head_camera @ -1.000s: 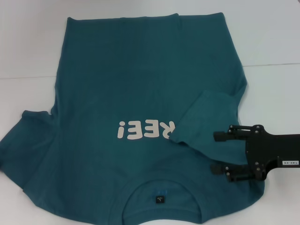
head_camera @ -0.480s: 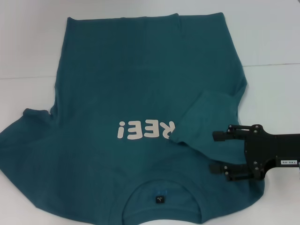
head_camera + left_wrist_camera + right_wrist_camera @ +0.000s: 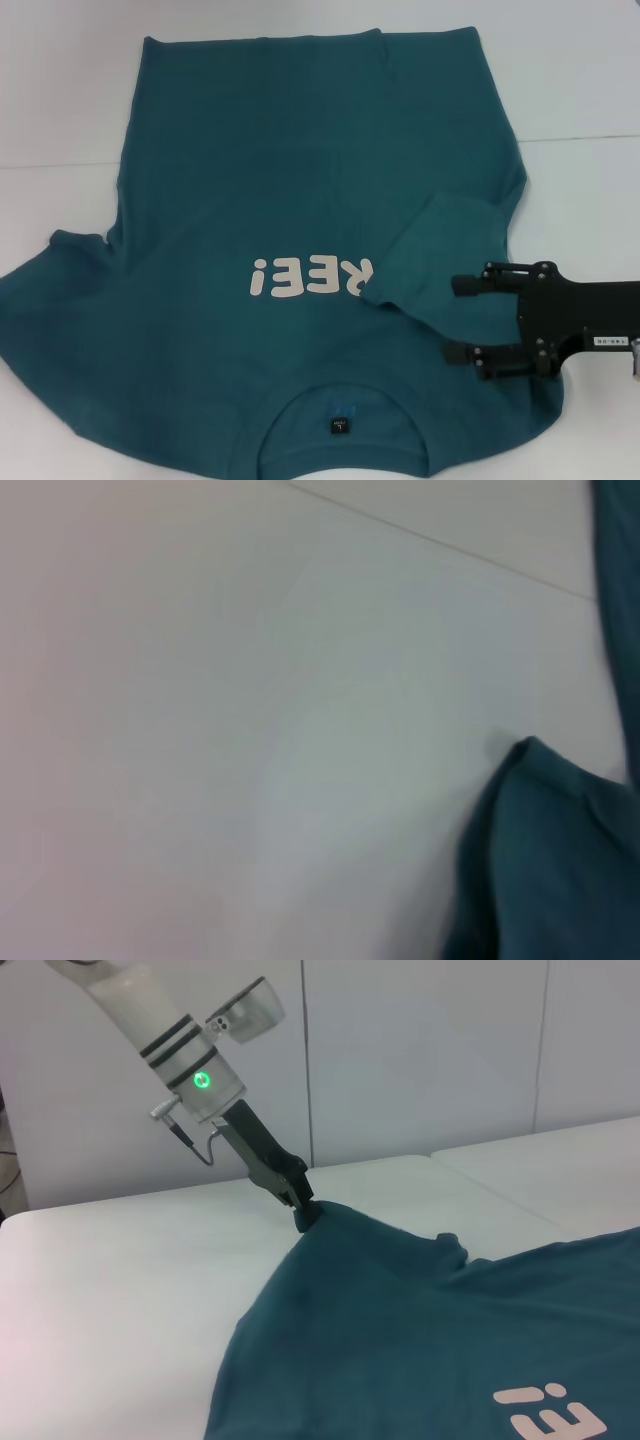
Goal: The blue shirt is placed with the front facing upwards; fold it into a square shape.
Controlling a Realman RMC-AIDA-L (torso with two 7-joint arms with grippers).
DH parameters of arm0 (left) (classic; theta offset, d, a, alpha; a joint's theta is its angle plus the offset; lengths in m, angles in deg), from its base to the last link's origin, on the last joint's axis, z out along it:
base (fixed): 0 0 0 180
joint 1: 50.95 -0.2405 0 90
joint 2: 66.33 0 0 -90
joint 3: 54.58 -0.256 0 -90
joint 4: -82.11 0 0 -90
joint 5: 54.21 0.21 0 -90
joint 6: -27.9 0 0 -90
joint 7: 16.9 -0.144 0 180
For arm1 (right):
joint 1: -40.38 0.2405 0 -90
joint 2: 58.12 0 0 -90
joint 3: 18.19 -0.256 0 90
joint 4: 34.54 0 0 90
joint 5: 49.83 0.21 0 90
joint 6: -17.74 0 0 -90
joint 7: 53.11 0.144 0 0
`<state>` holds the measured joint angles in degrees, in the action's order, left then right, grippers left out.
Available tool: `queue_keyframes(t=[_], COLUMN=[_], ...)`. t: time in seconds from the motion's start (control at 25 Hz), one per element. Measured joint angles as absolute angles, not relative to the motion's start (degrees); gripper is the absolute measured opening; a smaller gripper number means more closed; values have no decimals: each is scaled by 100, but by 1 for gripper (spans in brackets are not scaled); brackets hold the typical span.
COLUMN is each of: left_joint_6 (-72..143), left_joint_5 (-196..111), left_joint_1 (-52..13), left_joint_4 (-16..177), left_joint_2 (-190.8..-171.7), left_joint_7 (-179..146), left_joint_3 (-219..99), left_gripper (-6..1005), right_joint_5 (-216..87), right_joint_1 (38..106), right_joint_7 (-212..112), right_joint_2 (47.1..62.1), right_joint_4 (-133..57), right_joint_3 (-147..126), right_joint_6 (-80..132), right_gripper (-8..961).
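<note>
Early in the fold, by the look of it. Spread front-up over most of the white counter (image 3: 60,90), the blue shirt (image 3: 300,170), collar at 6 o'clock nearest the robot, hem at 12 o'clock, cream lettering upside down across the middle. One sleeve, at 3 o'clock, already turned inward onto the chest, its edge covering the first letter of the print. Just beside that folded sleeve, at 4 o'clock, the right pincer (image 3: 455,320), black fingers spread apart and holding nothing, hovering over the cloth near the shoulder. At 9 o'clock, the other sleeve not yet folded, fanned out flat toward the counter edge. In the right wrist view, the left pincer (image 3: 304,1216) closed on the tip of that far sleeve, lifting the cloth into a small peak above the counter. Left to do, judging from this: bringing that sleeve across, then doubling the long body from hem toward collar for a square.
</note>
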<state>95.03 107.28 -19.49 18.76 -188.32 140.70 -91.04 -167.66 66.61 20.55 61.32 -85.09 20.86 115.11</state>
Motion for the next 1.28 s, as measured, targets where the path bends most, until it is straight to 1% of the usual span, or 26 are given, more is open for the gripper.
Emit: queue_keyframes(t=[0.2, 0.32, 0.68, 1.0, 1.28], left_joint_6=[9940, 10249, 10532, 10397, 10141], left_joint_5=[10612, 10206, 9271, 8832, 8778], left_joint_1=[-1917, -1913, -1850, -1454, -1282], left_joint_4=[1580, 1426, 1400, 1910, 2484], left_joint_2=[-18968, -19015, -19015, -19025, -19025], left_joint_7=[13986, 13852, 13771, 13774, 13764], left_joint_3=[-9142, -9150, -9679, -10268, -10624], left_gripper=[17, 17, 17, 18, 18], right_joint_5=[-16772, -16777, -16784, -16794, -16794], right_joint_1=[6675, 6682, 6684, 6658, 6628], right_joint_7=[2072, 2072, 2072, 2048, 2032], right_joint_2=[6132, 6132, 6133, 6132, 6132], right_joint_4=[-8508, -8504, -8452, -8444, -8444], right_joint_3=[2092, 2093, 2100, 2101, 2085], right_joint_6=[11497, 11481, 11421, 11422, 11423], right_gripper=[854, 854, 854, 855, 855])
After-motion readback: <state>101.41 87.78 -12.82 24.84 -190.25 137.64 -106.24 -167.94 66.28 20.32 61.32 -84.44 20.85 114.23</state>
